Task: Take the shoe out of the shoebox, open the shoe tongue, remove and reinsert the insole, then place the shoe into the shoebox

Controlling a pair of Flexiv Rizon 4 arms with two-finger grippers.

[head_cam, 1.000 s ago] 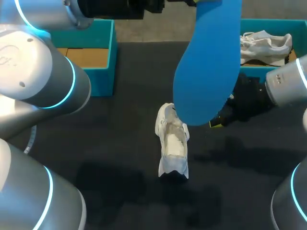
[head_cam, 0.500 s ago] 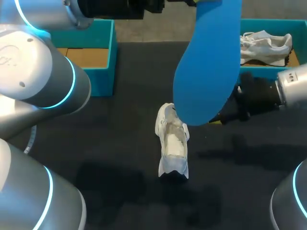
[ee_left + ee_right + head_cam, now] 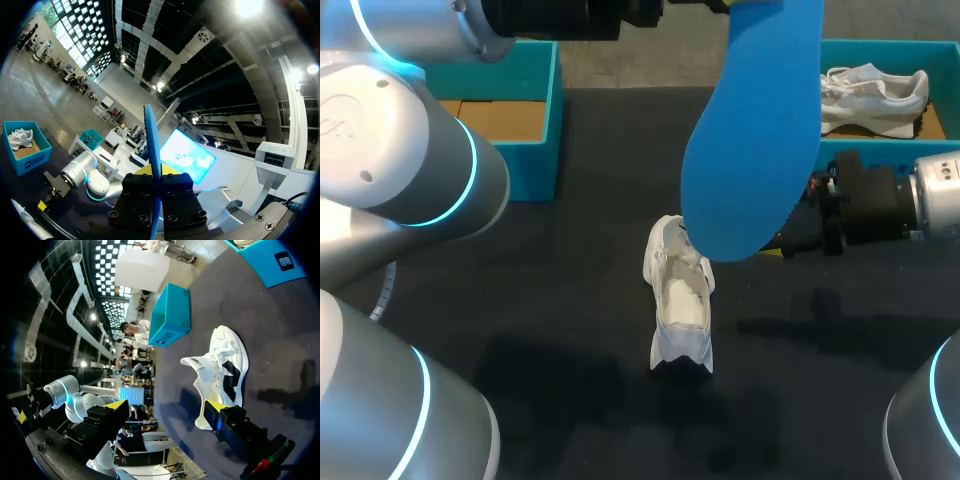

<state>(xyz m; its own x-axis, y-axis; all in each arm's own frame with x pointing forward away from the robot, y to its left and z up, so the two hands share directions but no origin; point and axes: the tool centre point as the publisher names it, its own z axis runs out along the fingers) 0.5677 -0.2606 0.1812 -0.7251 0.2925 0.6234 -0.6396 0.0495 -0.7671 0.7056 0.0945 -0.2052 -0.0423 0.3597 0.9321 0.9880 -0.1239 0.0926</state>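
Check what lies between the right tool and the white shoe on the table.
Only bare black tabletop: the right wrist view shows the white shoe just ahead of the open right tool. In the head view the blue insole covers part of it.

Even overhead light falls on the dark table (image 3: 600,150); soft shadows pool at four and eight o'clock of the white shoe (image 3: 680,300) (its inside nearly washed out).

Matt insole (image 3: 752,130), white cloth shoe (image 3: 680,300)
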